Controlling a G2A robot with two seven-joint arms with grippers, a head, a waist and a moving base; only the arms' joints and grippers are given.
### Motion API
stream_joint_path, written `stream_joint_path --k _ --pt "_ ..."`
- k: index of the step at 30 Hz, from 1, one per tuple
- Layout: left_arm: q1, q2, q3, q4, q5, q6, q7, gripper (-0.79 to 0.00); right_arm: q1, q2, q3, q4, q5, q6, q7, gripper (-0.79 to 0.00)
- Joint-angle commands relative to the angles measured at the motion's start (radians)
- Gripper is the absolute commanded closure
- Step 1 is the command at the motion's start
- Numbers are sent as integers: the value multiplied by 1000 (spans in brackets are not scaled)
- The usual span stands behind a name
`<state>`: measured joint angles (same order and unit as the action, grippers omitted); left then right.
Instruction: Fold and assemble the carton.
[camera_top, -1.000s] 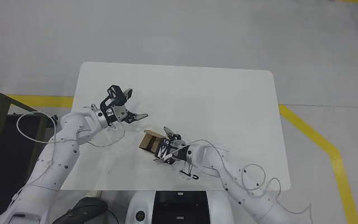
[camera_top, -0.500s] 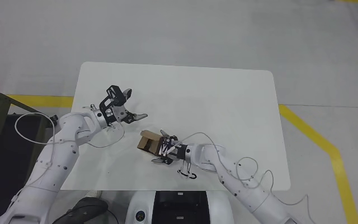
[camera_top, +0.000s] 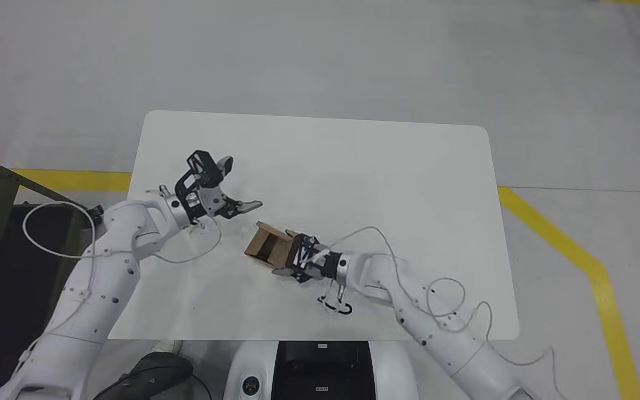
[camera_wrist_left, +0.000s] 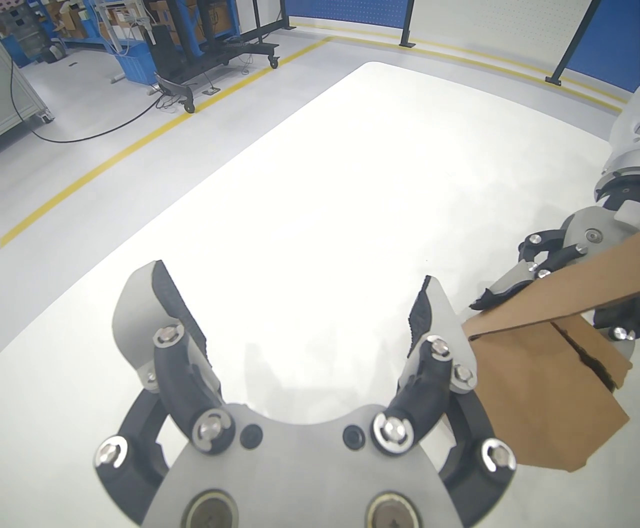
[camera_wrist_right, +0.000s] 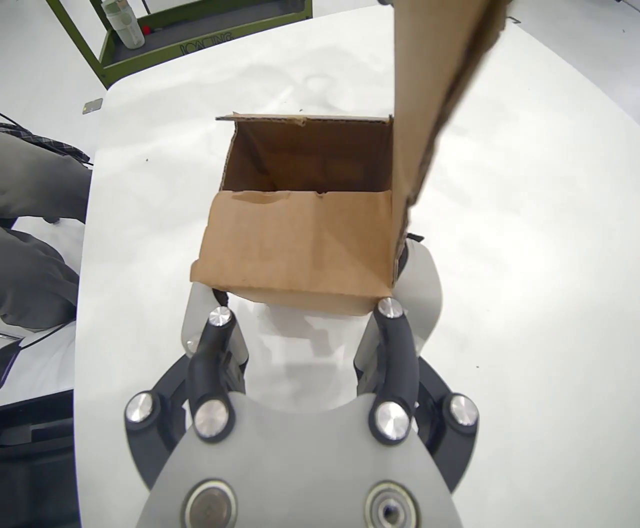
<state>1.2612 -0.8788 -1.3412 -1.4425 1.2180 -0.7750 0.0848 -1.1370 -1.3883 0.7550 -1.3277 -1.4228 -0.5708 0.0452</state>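
The carton is plain brown corrugated board, a small square-sided box lying near the robot's edge of the surface, between the two arms. Its open mouth faces the right wrist camera, showing a dull, shadowed inside. The cut edges are ragged, with small tears along the lip. One flap folds out flat toward the right pincer; a second, long flap stands up along one side, its fluted edge showing.

The right pincer holds the carton across its width, one finger at each side of the folded-out flap. The fingers are flat grey metal plates on black links with bright bolts.

The left pincer is spread wide with nothing in it. Its black ribbed pads face each other over bare surface. It hangs just beside the carton, and one finger plate is close to a carton corner; I cannot tell whether they touch.

The surface is a smooth, matt white slab with rounded corners.

Against the frame a second ago, the carton has slid a little away from the robot's edge and toward the left pincer, and it has turned slightly in the top view. The right arm has stretched out with it. The left pincer has barely shifted and is as wide as before.
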Motion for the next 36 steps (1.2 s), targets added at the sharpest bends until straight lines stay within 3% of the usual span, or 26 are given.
stream_joint_path --k 1,8,16,21,22,23,24,25,26,31,36 --pt "-2 0 -4 -1 -6 0 5 -785 -9 8 18 -22 -5 -6 13 -126" --pt "-14 -3 -9 6 -15 3 -2 -785 -63 48 128 -133 -53 -2 120 -145" --pt "-31 -11 8 21 -22 9 -12 -785 -200 71 226 -272 13 146 211 -268" --pt "-36 -13 10 28 -22 8 -15 -785 -250 60 209 -281 84 280 197 -243" --pt "-36 -13 10 29 -21 8 -15 -785 -256 56 200 -285 93 312 197 -280" --pt "-36 -13 9 31 -20 7 -14 -785 -261 53 184 -288 98 327 198 -366" --pt "-35 -13 7 33 -18 5 -12 -785 -265 50 173 -288 103 351 202 -526" --pt "-35 -13 6 36 -17 5 -9 -785 -269 46 161 -291 112 371 199 -751" --pt "-35 -13 4 39 -17 2 -7 -785 -272 43 149 -289 119 387 198 -785" --pt "-32 -14 0 48 -16 -5 3 -785 -273 31 98 -291 133 403 185 -785" --pt "-30 -14 -7 55 -11 -9 7 -785 -272 33 78 -310 135 322 209 -785"
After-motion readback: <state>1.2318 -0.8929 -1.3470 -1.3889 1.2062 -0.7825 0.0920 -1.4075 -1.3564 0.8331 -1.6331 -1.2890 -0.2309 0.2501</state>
